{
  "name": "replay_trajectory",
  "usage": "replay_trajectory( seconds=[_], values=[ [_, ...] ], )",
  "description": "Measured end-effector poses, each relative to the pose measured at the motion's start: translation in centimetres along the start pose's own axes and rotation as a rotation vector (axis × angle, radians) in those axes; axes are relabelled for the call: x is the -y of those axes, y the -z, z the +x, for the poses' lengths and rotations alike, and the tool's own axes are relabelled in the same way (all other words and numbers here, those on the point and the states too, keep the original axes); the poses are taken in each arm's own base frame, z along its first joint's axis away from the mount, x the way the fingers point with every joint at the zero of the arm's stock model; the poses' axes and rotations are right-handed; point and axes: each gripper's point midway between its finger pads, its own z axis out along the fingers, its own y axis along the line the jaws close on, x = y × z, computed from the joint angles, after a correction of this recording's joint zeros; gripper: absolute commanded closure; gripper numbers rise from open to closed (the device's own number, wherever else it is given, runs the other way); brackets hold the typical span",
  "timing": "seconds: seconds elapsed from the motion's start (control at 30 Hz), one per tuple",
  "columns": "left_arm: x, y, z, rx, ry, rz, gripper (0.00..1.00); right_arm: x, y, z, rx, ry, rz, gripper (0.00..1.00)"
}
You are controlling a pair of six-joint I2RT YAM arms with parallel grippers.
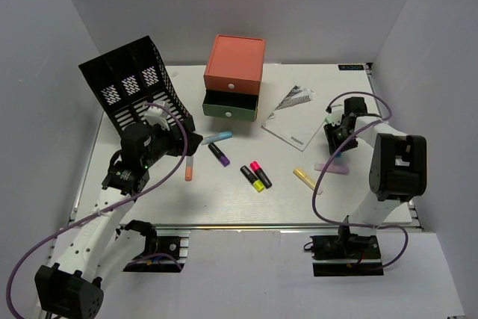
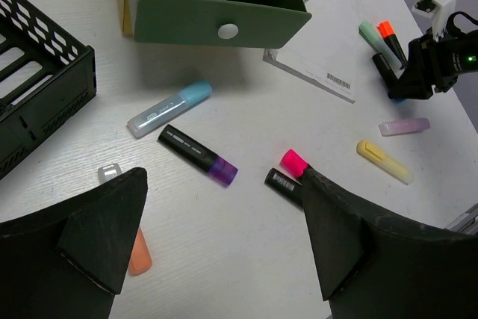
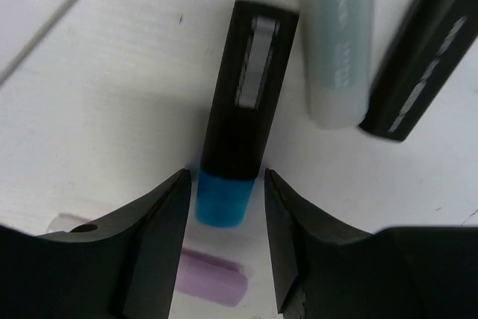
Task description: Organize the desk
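The surface [image 1: 231, 203], a broad white slab filling the top view, is stiff and stays put; what needs handling is the clutter on it. At ten o'clock sits a black mesh tray [image 1: 134, 87]. At the tray's four o'clock the left claw [image 2: 220, 237] hangs spread wide and empty, a purple-capped marker [image 2: 198, 156] lying ahead between its fingers. At twelve o'clock stands the drawer unit [image 1: 234, 76], its green drawer pulled out. At three o'clock the right claw [image 3: 226, 199] sits low, jaws narrowly parted either side of a blue-capped marker [image 3: 237, 125], nothing clamped yet. These markers look light, rigid, smooth and apt to roll, so a grip across the barrel near mid-length seems safer than one on the cap.
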Motion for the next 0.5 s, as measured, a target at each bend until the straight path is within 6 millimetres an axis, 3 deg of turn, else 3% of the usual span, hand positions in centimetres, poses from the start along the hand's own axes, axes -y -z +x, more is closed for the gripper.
replay_trajectory(
  seconds=[0.23, 0.33, 0.43, 0.5],
  values=[
    [-0.1, 0.0, 0.0, 0.000, 0.000, -0.004, 0.07, 0.8, -0.8, -2.0, 0.046, 0.006, 0.018, 0.52],
    [-0.1, 0.0, 0.0, -0.001, 0.001, -0.005, 0.07, 1.0, -0.9, -2.3, 0.055, 0.009, 0.024, 0.62],
    [-0.2, -0.1, 0.1, -0.004, 0.002, -0.009, 0.07, 1.3, -1.1, -2.8, 0.062, 0.014, 0.033, 0.87],
    [-0.3, -0.2, 0.2, -0.008, 0.003, -0.013, 0.07, 1.4, -1.1, -3.1, 0.066, 0.022, 0.032, 0.96]
  ],
)
